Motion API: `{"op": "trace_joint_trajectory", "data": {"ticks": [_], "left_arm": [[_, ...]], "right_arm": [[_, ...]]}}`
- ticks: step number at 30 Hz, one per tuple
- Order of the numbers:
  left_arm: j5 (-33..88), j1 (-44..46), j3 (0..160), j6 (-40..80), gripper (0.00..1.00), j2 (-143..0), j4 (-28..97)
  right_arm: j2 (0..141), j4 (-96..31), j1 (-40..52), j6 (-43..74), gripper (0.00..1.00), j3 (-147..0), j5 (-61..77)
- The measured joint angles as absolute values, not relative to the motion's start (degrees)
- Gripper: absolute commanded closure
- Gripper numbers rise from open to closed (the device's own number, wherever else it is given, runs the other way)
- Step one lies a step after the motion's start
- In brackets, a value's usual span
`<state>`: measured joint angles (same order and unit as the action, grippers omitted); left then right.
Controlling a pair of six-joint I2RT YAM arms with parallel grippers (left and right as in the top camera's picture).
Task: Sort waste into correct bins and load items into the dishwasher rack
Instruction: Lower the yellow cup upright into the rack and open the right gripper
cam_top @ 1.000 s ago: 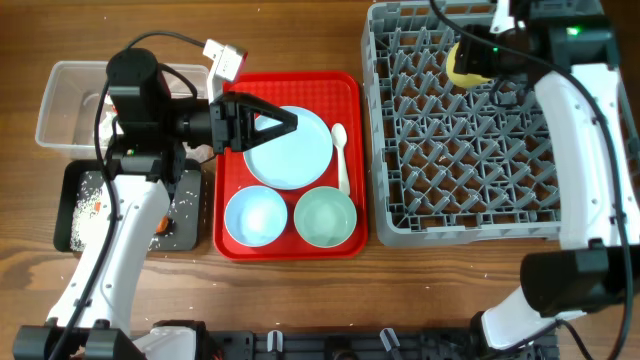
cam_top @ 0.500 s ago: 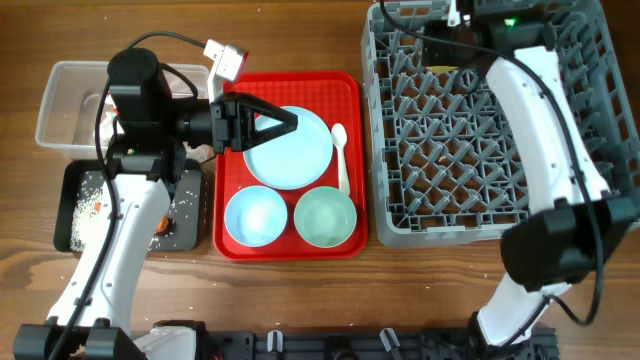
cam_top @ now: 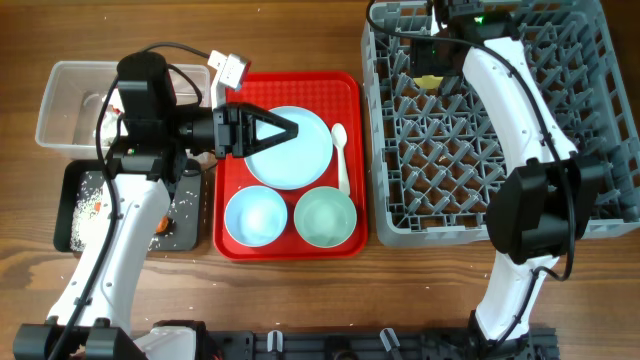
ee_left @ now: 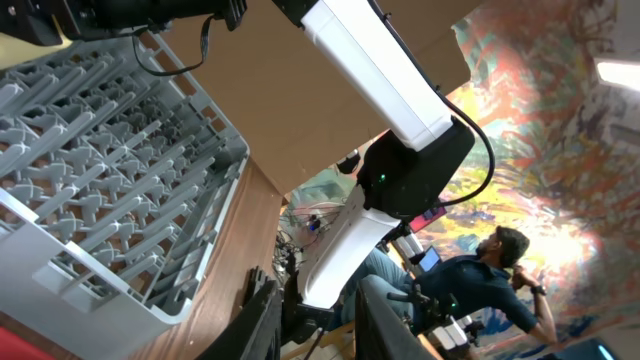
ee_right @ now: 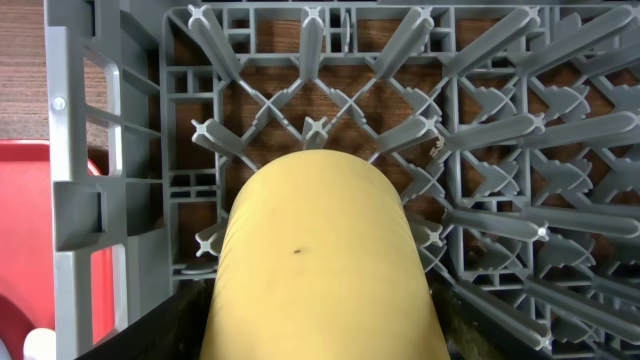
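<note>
My right gripper (ee_right: 320,335) is clamped around the yellow cup (ee_right: 318,230), over the far-left pegs of the dishwasher rack (ee_right: 80,150). My left gripper (cam_top: 275,128) is partly open and empty above the pale blue plate (cam_top: 300,165) on the red tray (cam_top: 232,90). The wooden table (cam_top: 300,30) lies underneath, with a seated person (ee_left: 505,265) beyond.

A serving tray (cam_top: 290,250) lies mid-table (cam_top: 300,300). On it, a plate (cam_top: 300,150) sits at the back, the spoon (cam_top: 340,155) just right of it, and two bowls side by side in front: left bowl (cam_top: 255,216), right bowl (cam_top: 325,216). The dishwasher rack (cam_top: 450,232) stands just right of the serving tray, with the cup (ee_right: 318,260) over the pegs at its back left corner. Left of the serving tray, the tub (cam_top: 60,100) lies behind the shallow tray (cam_top: 70,175).
</note>
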<state>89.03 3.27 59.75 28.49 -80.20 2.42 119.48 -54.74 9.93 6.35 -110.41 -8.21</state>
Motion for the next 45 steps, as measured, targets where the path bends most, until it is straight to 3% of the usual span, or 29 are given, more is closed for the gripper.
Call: {"op": "trace_joint_trajectory", "data": {"ticks": [16, 19, 21, 26, 30, 33, 45], "left_arm": [[89.03, 3.27, 59.75, 27.03, 0.75, -80.2, 2.2], [89.01, 3.27, 59.75, 27.03, 0.73, -80.2, 2.2], [89.01, 3.27, 59.75, 27.0, 0.73, -80.2, 2.13], [89.03, 3.27, 59.75, 27.0, 0.72, -80.2, 0.84], [89.03, 3.27, 59.75, 27.0, 0.73, -80.2, 0.6], [89.01, 3.27, 59.75, 27.0, 0.72, -80.2, 0.47], [88.95, 3.27, 59.75, 26.81, 0.78, -80.2, 0.3]], "right_arm": [[123.63, -54.39, 9.8, 6.35, 0.94, -109.86, -8.19], [123.66, -54.7, 9.23, 6.35, 0.76, -109.86, -8.21], [123.66, -54.76, 8.82, 6.35, 0.59, -109.86, -8.21], [123.66, -54.74, 8.47, 6.35, 0.52, -109.86, -7.16], [123.66, -54.76, 8.47, 6.15, 0.12, -109.86, -6.07], [123.66, -54.98, 8.47, 6.0, 0.02, -109.86, -5.72], [123.48, -58.89, 8.45, 5.48, 0.0, -113.06, -4.47]]}}
